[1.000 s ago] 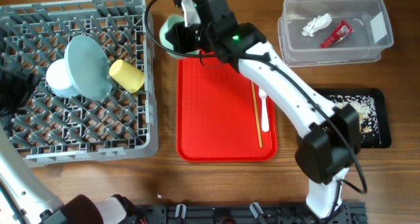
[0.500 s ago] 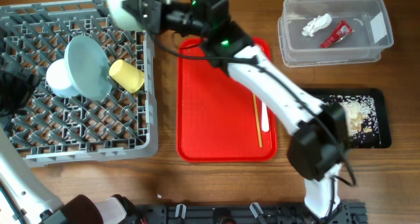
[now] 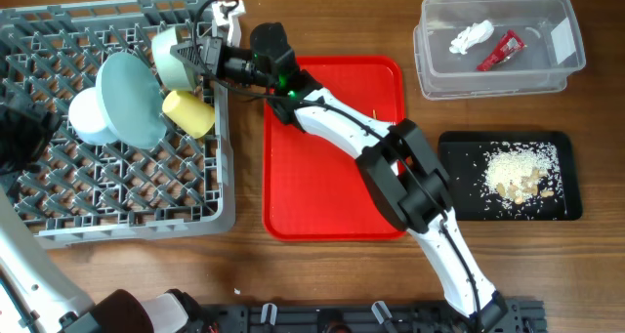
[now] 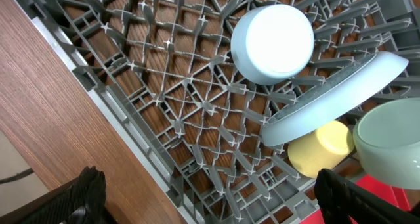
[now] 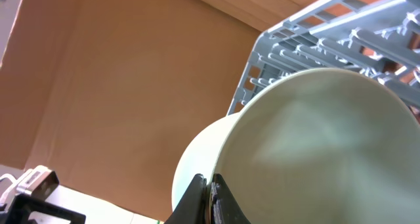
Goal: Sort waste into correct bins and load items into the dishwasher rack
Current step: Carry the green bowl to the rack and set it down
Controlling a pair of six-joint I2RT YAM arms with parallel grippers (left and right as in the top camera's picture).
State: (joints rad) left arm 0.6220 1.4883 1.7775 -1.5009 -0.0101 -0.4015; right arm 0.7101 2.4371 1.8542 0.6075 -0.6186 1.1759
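One smooth round bowl [image 3: 173,58] in right claw [image 3: 198,56]; grey pegged rack [image 3: 98,182]

Dishwasher rack [image 3: 59,196]: set at the left of the table [image 3: 244,265]. Within it, left to right, bowl [image 3: 86,118], plate [image 3: 132,101] leaned against the bowl, cup [image 3: 190,113]. Second bowl: found at the rack's far right corner, just behind the cup. Flat tray [image 3: 322,196]: laid right of the rack. Tub [image 3: 488,79]: far right, tissue [image 3: 471,36] and wrapper [image 3: 500,52] inside. Shallow tray [image 3: 459,191]: nearer, food scraps [image 3: 513,172] in it.
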